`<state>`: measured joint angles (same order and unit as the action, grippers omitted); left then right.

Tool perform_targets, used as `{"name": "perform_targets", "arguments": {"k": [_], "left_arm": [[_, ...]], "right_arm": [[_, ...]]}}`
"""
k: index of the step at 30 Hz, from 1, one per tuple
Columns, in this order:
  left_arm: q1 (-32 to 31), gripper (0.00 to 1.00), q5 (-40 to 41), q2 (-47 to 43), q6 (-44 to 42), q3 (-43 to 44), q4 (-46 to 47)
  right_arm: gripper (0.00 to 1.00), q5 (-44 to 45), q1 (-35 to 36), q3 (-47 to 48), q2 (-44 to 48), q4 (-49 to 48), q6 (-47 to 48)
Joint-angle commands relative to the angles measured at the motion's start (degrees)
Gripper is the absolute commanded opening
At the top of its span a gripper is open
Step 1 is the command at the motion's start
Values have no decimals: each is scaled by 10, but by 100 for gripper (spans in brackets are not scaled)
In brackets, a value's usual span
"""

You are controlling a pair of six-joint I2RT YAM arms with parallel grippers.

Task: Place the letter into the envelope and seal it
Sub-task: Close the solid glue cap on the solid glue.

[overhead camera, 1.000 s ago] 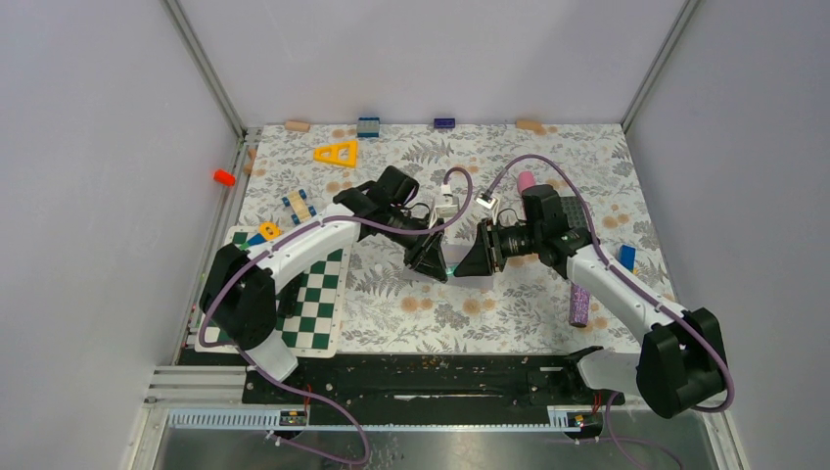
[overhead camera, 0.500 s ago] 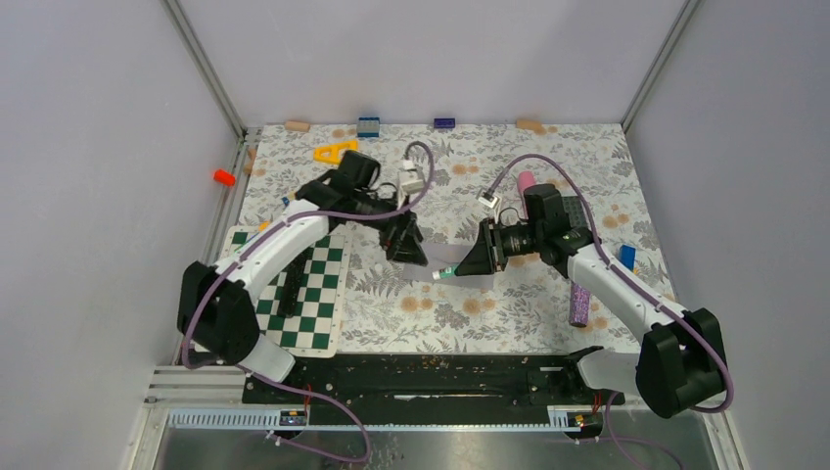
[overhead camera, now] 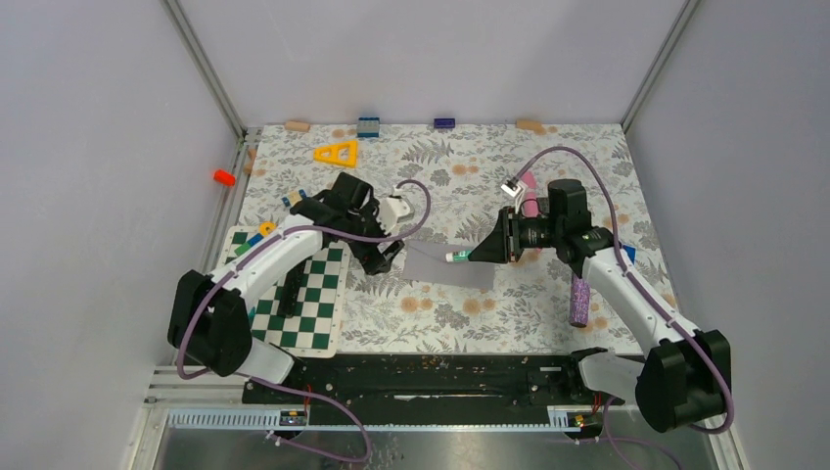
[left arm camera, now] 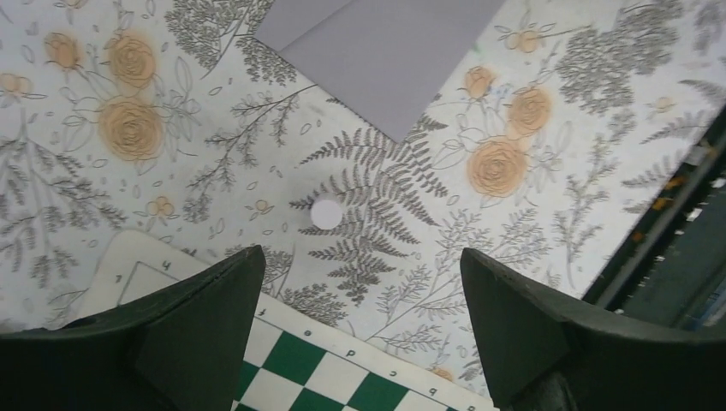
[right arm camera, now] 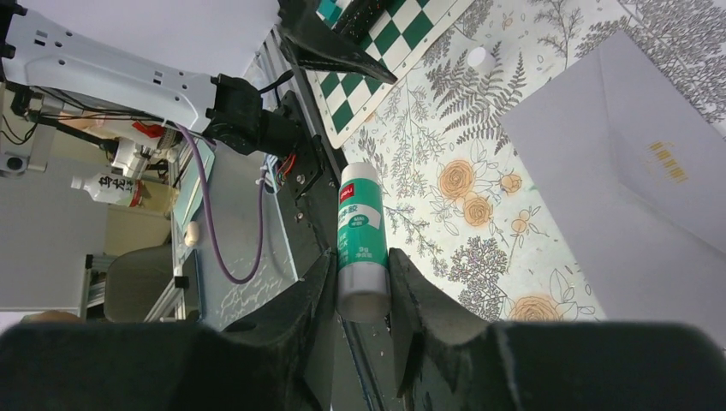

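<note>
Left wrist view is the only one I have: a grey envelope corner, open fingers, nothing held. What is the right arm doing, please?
Observer: The right gripper is shut on a green-and-white glue stick.
Operator: Where does the stick point?
Observer: In the top view its white end is over the envelope, pointing to the robot's left.
Operator: And the letter?
Observer: No tan sheet shows in any view; whether it is inside the envelope, I cannot tell.

Grey envelope (overhead camera: 446, 266) is lying flat, middle of the floral bench (overhead camera: 548, 162), small yellow print on its face.
</note>
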<state>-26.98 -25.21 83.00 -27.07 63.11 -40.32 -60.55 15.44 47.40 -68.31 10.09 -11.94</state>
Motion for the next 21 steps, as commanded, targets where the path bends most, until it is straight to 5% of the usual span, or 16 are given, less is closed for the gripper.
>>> {"name": "perform_targets", "arguments": {"k": [1,6,21], "left_arm": [[-55,88,165,-8,-15,-8,25],[-105,87,241,24,-15,-29,50],[-107,58,261,122,-20,1,42]], "right_arm": [[17,12,-15,24,32,7,15],[17,10,-33,21,50,7,18],[17,-21,-69,14,54,4,17]]}}
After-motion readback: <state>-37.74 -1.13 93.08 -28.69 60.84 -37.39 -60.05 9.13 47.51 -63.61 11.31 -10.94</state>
